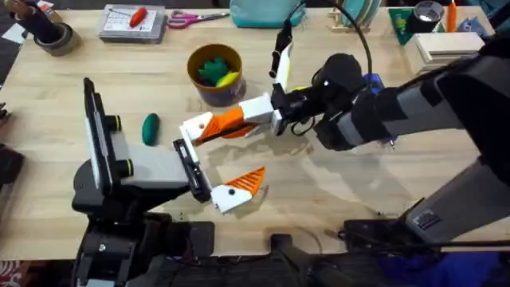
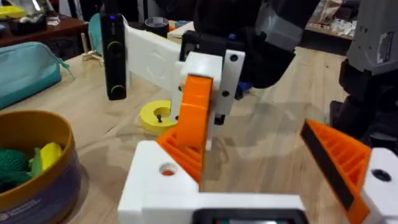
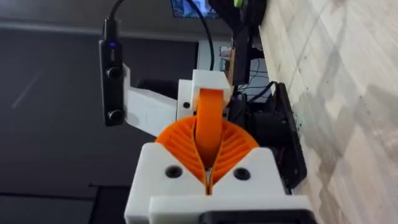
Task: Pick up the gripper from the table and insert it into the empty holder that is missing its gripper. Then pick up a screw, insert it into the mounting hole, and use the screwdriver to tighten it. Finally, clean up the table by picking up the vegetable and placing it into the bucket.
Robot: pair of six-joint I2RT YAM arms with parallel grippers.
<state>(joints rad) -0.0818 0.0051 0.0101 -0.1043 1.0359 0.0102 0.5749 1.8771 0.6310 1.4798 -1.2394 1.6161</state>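
On the pale wooden bench (image 1: 335, 199), the right gripper (image 1: 209, 127) has its orange ribbed fingers (image 3: 210, 134) pressed together. The left gripper (image 1: 215, 171) has its fingers spread apart, empty. The glossy dark green oval vegetable (image 1: 150, 128) lies at eight o'clock from the yellow-rimmed round bucket (image 1: 213, 73).

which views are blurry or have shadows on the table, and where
Overhead: the right arm looms large, grey and soft-edged, casting a broad shadow on the table beneath it. Left wrist: the near white mount at the bottom edge is soft, while the bucket looks sharper. Right wrist: soft shadows streak the wood, and the background is dark and blurred.
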